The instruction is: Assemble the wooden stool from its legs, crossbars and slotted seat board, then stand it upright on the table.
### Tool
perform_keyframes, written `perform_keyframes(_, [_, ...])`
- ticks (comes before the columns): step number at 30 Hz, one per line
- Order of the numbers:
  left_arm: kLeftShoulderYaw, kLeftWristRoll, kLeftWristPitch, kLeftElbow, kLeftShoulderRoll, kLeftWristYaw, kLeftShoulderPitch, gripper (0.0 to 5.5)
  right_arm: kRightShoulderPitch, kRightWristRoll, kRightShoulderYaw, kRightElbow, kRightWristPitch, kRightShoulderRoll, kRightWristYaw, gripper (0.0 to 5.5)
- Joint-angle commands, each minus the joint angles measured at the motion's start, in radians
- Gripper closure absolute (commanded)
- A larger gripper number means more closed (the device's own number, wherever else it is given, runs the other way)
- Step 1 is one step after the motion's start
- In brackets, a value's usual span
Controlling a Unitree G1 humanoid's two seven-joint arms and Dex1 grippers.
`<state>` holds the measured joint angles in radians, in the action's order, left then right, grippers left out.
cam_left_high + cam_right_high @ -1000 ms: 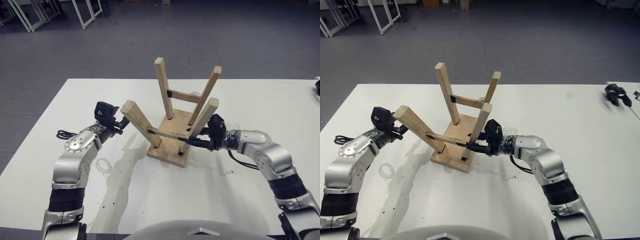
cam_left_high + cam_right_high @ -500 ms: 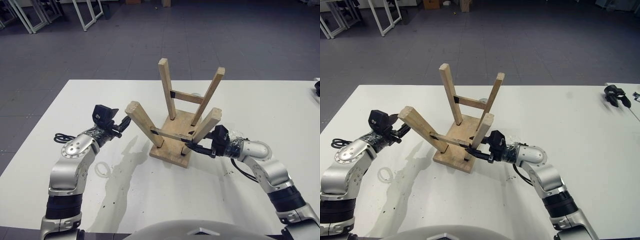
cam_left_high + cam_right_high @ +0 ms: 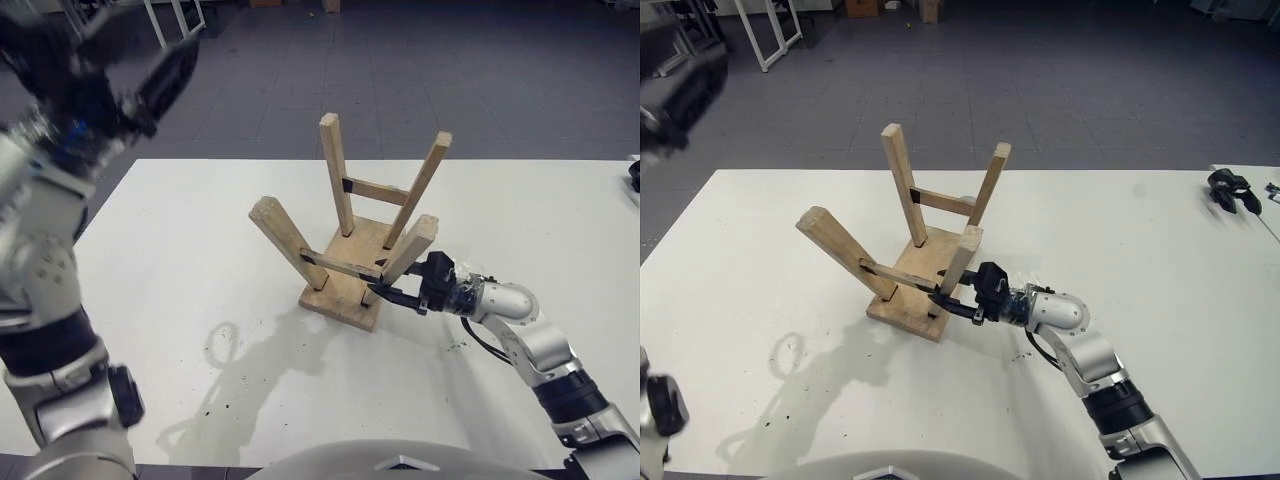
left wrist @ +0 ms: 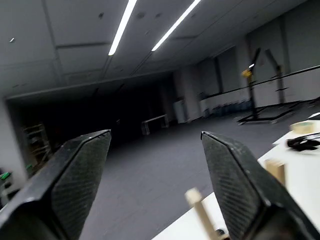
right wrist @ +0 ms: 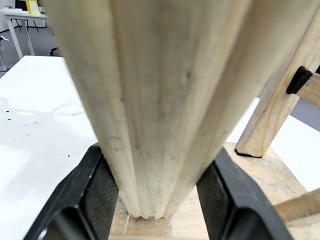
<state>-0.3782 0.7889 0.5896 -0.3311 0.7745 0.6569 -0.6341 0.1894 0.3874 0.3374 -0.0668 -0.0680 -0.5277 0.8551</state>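
The wooden stool stands upside down, its seat board [image 3: 345,302] flat on the white table [image 3: 180,230] and its legs pointing up, joined by crossbars [image 3: 376,190]. My right gripper [image 3: 386,293] is low at the base of the near right leg [image 3: 411,250]. In the right wrist view its fingers [image 5: 95,195] press on both sides of that leg [image 5: 160,100], so it is shut on it. My left gripper [image 3: 110,60] is raised high above the table's left side, far from the stool. Its fingers [image 4: 80,170] are spread wide open, holding nothing.
A small ring-shaped shadow [image 3: 222,340] lies on the table left of the seat board, among dark specks. A black object [image 3: 1232,190] sits at the table's far right edge. White frames [image 3: 175,20] stand on the floor behind.
My left arm has swung up and away from the near left leg, from table height to well above it. The right gripper stays at the near right leg.
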Motion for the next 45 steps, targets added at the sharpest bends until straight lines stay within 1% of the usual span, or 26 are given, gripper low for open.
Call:
perform_keyframes(1, [0.246,0.047,0.112,-0.114,0.136,0.27,-0.105,2.0,-0.015,-0.129,0.04,0.043,-0.127,-0.055,-0.015,3.46])
perform_keyframes(4, [0.512,-0.091,0.085,-0.111,0.133,0.428,-0.137,2.0,-0.001,-0.136,0.042,0.042,-0.142,-0.047,-0.023,3.46])
perform_keyframes(7, [0.717,-0.277,0.003,-0.062,0.135,0.541,-0.127,2.0,0.008,-0.143,0.047,0.039,-0.148,-0.043,-0.024,3.46])
perform_keyframes(9, [0.8,-0.353,-0.03,-0.027,0.113,0.587,-0.12,2.0,0.011,-0.147,0.05,0.033,-0.151,-0.043,-0.025,3.46])
perform_keyframes(13, [0.905,-0.487,-0.101,0.073,0.043,0.609,-0.115,2.0,0.011,-0.157,0.056,0.023,-0.154,-0.038,-0.029,3.46])
perform_keyframes(16, [0.926,-0.532,-0.122,0.119,-0.008,0.612,-0.113,2.0,0.005,-0.162,0.062,0.015,-0.155,-0.038,-0.033,3.46])
perform_keyframes(19, [0.931,-0.559,-0.127,0.151,-0.048,0.615,-0.109,2.42,-0.002,-0.164,0.07,0.006,-0.157,-0.046,-0.037,3.46])
perform_keyframes(20, [0.931,-0.564,-0.126,0.157,-0.056,0.618,-0.109,2.65,-0.004,-0.166,0.073,0.004,-0.157,-0.05,-0.038,3.46])
perform_keyframes(25, [0.941,-0.599,-0.088,0.153,-0.083,0.615,-0.119,3.29,-0.016,-0.172,0.081,-0.007,-0.161,-0.057,-0.045,3.46])
perform_keyframes(29, [0.928,-0.615,-0.059,0.133,-0.097,0.606,-0.118,3.94,-0.026,-0.181,0.091,-0.012,-0.159,-0.063,-0.052,3.46])
perform_keyframes(33, [0.923,-0.628,-0.055,0.147,-0.103,0.609,-0.119,4.42,-0.032,-0.194,0.098,-0.011,-0.149,-0.072,-0.049,3.46])
perform_keyframes(45, [0.897,-0.583,-0.097,0.19,-0.079,0.721,-0.125,4.43,-0.033,-0.204,0.104,0.05,-0.119,-0.082,-0.034,3.46])
